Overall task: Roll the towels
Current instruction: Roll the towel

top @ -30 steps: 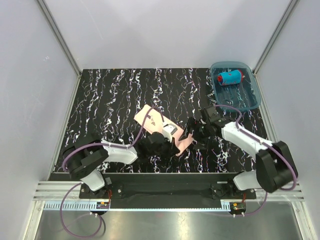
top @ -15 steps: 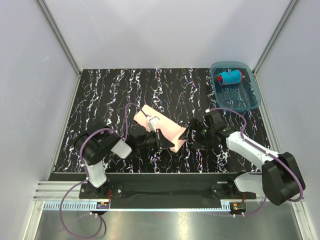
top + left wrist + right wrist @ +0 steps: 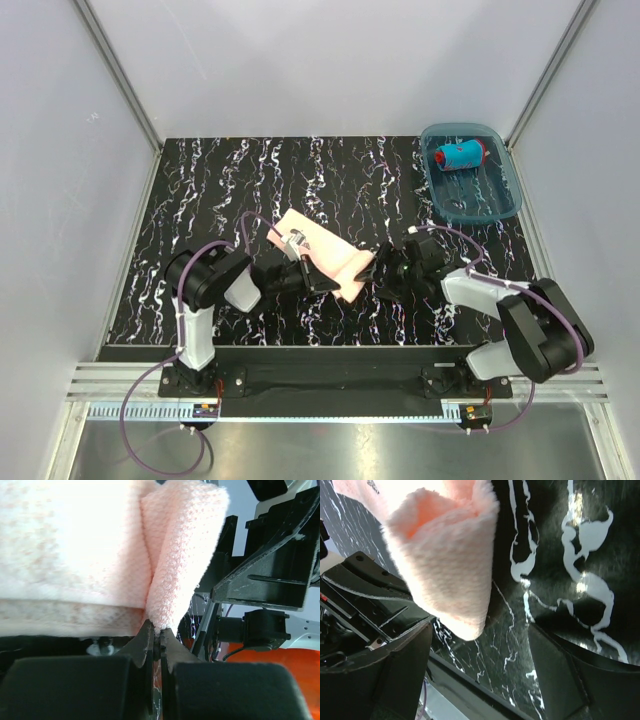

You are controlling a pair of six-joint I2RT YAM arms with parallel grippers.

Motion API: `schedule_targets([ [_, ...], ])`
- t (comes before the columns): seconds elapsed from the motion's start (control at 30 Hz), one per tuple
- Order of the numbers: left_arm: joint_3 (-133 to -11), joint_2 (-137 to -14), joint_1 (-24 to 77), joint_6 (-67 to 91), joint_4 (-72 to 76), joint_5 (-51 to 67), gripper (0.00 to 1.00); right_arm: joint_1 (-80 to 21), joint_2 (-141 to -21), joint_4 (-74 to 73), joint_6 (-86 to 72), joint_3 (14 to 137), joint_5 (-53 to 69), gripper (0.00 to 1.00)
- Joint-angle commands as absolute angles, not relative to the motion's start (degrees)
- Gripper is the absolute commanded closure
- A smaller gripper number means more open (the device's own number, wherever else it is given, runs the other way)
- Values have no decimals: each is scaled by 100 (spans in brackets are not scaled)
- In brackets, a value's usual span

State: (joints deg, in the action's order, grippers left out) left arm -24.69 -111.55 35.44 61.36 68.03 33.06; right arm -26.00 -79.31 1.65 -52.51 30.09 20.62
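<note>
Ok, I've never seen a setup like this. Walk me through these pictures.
Two robot arms, the left arm and the right arm, are bolted at the near edge of a black table. One picture looks down from above; the other two come from cameras on each wrist. A pink towel lies mid-table, partly folded. The left end effector pinches its edge; the right end effector stands open by the folded end. A blue towel, already rolled, sits in a blue tray at the far right.

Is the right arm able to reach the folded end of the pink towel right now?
Probably yes: the right gripper is open with the pink towel and its folded end just ahead, nothing between. The left gripper pinches its edge.
</note>
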Motion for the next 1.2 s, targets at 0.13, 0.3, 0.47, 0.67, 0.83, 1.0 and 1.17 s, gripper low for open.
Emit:
schedule_targets([
  [0.13, -2610, -11206, 3428, 6065, 6830, 3630, 100, -2689, -8384, 1563, -5414, 2979, 2092, 18],
  [0.3, -2759, -11241, 3428, 6003, 6653, 3753, 100, -2725, -8648, 1810, -5388, 3032, 2004, 22],
  [0.47, -2900, -11320, 3437, 5985, 6548, 3911, 100, -2751, -9087, 2162, -5432, 3102, 2048, 43],
  [0.67, -2979, -11127, 3445, 5678, 6013, 3929, 98, -2795, -9255, 2154, -5423, 3173, 1986, 85],
  [0.83, -2953, -10610, 3454, 5046, 5073, 3745, 68, -2804, -9044, 1355, -5265, 3427, 1916, 98],
  [1.0, -3093, -9503, 3752, 3658, 2741, 2437, 13, -2804, -8614, 90, -5072, 3779, 1679, 98],
  [1.17, -3392, -8307, 4979, 2525, 1381, 25, 5, -2804, -8499, -1492, -4940, 4288, 1477, 98],
])
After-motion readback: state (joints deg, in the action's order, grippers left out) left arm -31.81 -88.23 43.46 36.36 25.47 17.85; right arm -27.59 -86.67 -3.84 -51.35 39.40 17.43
